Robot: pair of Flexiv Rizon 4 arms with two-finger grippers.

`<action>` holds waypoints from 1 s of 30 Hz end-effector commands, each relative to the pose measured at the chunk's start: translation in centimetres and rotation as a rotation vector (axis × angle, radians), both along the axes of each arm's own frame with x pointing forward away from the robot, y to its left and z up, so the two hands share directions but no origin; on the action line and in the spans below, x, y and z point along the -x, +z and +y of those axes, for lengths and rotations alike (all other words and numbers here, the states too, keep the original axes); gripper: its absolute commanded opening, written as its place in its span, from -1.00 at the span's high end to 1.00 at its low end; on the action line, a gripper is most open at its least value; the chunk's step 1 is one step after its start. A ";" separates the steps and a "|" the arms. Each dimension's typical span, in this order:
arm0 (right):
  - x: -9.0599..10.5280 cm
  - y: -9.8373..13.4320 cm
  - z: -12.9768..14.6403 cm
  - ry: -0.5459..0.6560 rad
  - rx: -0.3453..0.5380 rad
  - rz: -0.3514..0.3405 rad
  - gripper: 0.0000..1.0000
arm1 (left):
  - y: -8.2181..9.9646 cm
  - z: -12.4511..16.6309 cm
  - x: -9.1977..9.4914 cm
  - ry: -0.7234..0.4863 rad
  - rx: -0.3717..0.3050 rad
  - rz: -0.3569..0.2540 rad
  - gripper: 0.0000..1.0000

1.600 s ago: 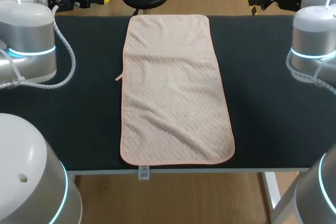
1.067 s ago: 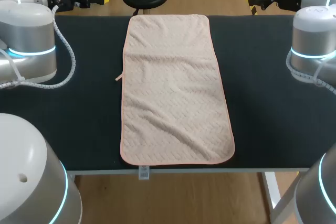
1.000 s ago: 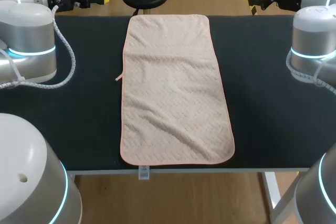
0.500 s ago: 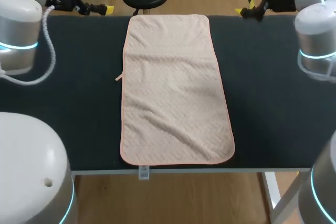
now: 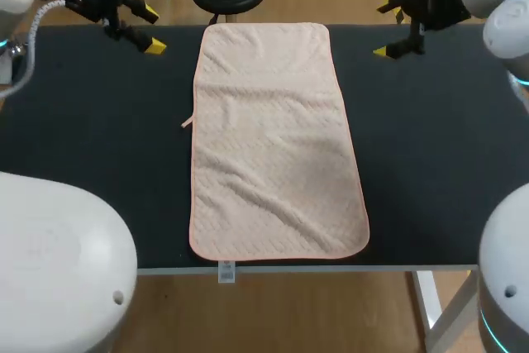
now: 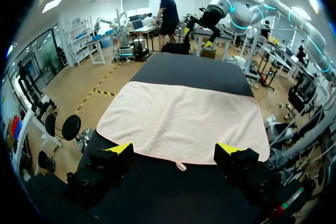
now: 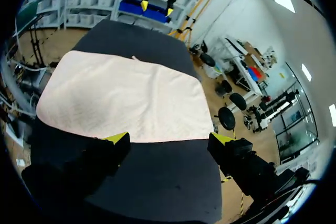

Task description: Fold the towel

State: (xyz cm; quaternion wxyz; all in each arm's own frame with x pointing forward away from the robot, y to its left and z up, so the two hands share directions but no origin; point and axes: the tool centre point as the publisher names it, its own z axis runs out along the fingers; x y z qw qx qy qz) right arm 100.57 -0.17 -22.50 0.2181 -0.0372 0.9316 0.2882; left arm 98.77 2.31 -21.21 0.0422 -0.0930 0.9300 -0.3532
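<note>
The towel (image 5: 277, 138) lay flat on the table (image 5: 430, 163) between the left gripper (image 5: 150, 29) and right gripper (image 5: 385, 31), untouched, ahead of both grippers' spread, empty fingers.

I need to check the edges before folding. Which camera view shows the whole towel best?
The head view: it looks down on the towel, spread out with all four edges plain. Both wrist views also show it, but at a slant from one long side.

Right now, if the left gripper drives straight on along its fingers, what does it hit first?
Probably the towel, near its closest long edge; the open left gripper points at it over bare table. Depth is unclear.
</note>
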 end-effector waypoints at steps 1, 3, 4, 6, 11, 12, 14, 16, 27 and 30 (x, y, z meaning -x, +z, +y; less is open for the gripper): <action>-0.1 0.6 0.7 0.088 0.194 0.186 -1.00 | -0.2 -0.2 -0.7 -0.164 -0.274 0.096 -1.00; 0.0 0.9 0.9 0.076 0.148 0.157 -1.00 | -0.2 -0.3 -0.6 -0.159 -0.235 0.057 -1.00; 0.0 0.9 0.9 0.076 0.148 0.157 -1.00 | -0.2 -0.3 -0.6 -0.159 -0.235 0.057 -1.00; 0.0 0.9 0.9 0.076 0.148 0.157 -1.00 | -0.2 -0.3 -0.6 -0.159 -0.235 0.057 -1.00; 0.0 0.9 0.9 0.076 0.148 0.157 -1.00 | -0.2 -0.3 -0.6 -0.159 -0.235 0.057 -1.00; 0.0 0.9 0.9 0.076 0.148 0.157 -1.00 | -0.2 -0.3 -0.6 -0.159 -0.235 0.057 -1.00; 0.0 0.9 0.9 0.076 0.148 0.157 -1.00 | -0.2 -0.3 -0.6 -0.159 -0.235 0.057 -1.00; 0.0 0.9 0.9 0.076 0.148 0.157 -1.00 | -0.2 -0.3 -0.6 -0.159 -0.235 0.057 -1.00; 1.1 -1.1 3.8 -0.003 0.253 0.194 -1.00 | -2.2 -2.2 -1.1 -0.241 -0.399 0.044 -1.00; 1.3 -2.1 4.5 -0.006 0.279 0.202 -1.00 | -3.1 -2.6 -1.2 -0.243 -0.441 0.063 -1.00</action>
